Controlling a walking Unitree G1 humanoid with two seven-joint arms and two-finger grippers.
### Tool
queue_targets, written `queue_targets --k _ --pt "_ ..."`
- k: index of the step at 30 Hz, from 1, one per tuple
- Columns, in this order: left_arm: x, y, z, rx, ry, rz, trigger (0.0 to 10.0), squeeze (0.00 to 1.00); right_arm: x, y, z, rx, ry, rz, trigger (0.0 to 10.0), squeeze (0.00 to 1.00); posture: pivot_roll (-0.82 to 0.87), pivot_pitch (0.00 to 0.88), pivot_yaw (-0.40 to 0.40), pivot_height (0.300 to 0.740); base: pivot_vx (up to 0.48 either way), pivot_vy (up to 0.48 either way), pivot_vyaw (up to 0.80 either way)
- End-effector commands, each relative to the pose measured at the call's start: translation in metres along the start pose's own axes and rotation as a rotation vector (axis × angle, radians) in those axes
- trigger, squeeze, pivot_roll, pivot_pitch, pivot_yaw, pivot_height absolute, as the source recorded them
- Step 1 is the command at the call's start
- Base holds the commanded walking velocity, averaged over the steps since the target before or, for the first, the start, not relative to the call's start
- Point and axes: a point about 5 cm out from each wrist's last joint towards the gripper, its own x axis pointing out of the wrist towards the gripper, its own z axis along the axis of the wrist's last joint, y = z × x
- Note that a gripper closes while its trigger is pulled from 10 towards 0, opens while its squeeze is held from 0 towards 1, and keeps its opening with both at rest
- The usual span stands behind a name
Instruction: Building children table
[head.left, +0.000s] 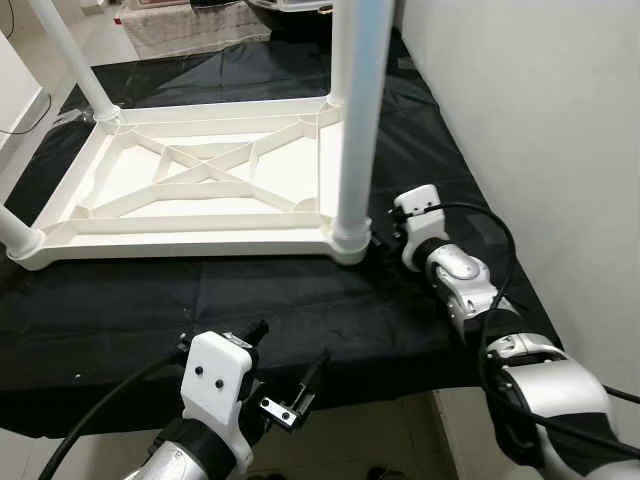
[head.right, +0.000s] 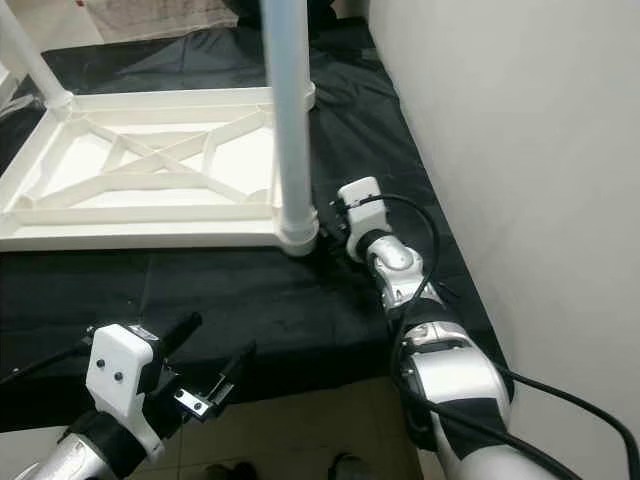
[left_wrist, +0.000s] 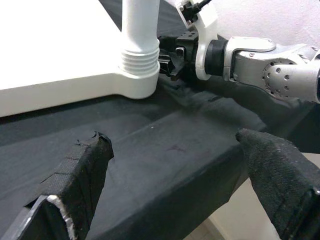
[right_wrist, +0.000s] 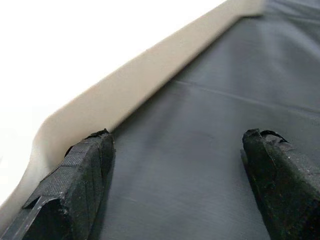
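Observation:
The white plastic table top (head.left: 190, 238) lies upside down on a black cloth (head.left: 300, 300), its ribbed underside facing up. A white leg (head.left: 358, 120) stands screwed into its near right corner; another leg (head.left: 75, 60) rises at the far left, and a third (head.left: 14, 234) at the near left corner. My right gripper (head.left: 380, 240) sits low on the cloth right beside the near right leg's threaded collar (left_wrist: 140, 62), open, with one finger (right_wrist: 80, 170) along the table's edge. My left gripper (head.left: 288, 355) hovers open over the cloth's front edge, holding nothing.
A white wall (head.left: 540, 120) runs close along the right side of the cloth-covered surface. The cloth's front edge (head.left: 380, 375) drops to a light floor below. Black cables (head.left: 480, 215) loop from both wrists.

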Motion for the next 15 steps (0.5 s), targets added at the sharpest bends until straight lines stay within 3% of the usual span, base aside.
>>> queue_targets --k 1,5,6,7,9,12,14,15 --pt "-0.002 0.001 -0.002 0.003 0.02 0.005 10.0 0.0 -0.001 0.018 -0.012 0.053 0.009 0.123 10.0 0.0 0.15 0.265 0.058 0.74 0.0 0.0 0.0" --pt "-0.001 0.003 -0.001 0.007 0.02 0.007 10.0 0.0 -0.001 0.021 -0.01 0.081 -0.014 0.192 10.0 0.0 0.15 0.265 0.058 0.74 0.0 0.0 0.0" --pt "-0.001 0.004 -0.001 0.012 0.021 0.009 10.0 0.0 -0.002 0.024 -0.01 0.091 -0.018 0.242 10.0 0.0 0.15 0.265 0.057 0.74 0.0 0.0 0.0" --pt "0.0 0.008 -0.001 0.024 0.023 0.014 10.0 0.0 -0.005 0.033 -0.01 0.122 -0.026 0.398 10.0 0.0 0.15 0.266 0.057 0.74 0.0 0.0 0.0" --pt "0.001 0.01 -0.001 0.03 0.023 0.017 10.0 0.0 -0.008 0.039 -0.01 0.141 -0.038 0.514 10.0 0.0 0.14 0.263 0.058 0.74 0.0 0.0 0.0" --pt "0.002 0.012 -0.001 0.033 0.022 0.019 10.0 0.0 -0.011 0.043 -0.01 0.151 -0.047 0.585 10.0 0.0 0.14 0.263 0.058 0.74 0.0 0.0 0.0" --pt "0.004 0.015 0.0 0.041 0.017 0.023 10.0 0.0 -0.016 0.052 -0.004 0.156 -0.071 0.743 10.0 0.0 0.14 0.256 0.059 0.74 0.0 0.0 0.0" --pt "0.004 0.015 0.0 0.041 0.017 0.023 10.0 0.0 -0.016 0.052 -0.004 0.156 -0.071 0.743 10.0 0.0 0.14 0.256 0.059 0.74 0.0 0.0 0.0"
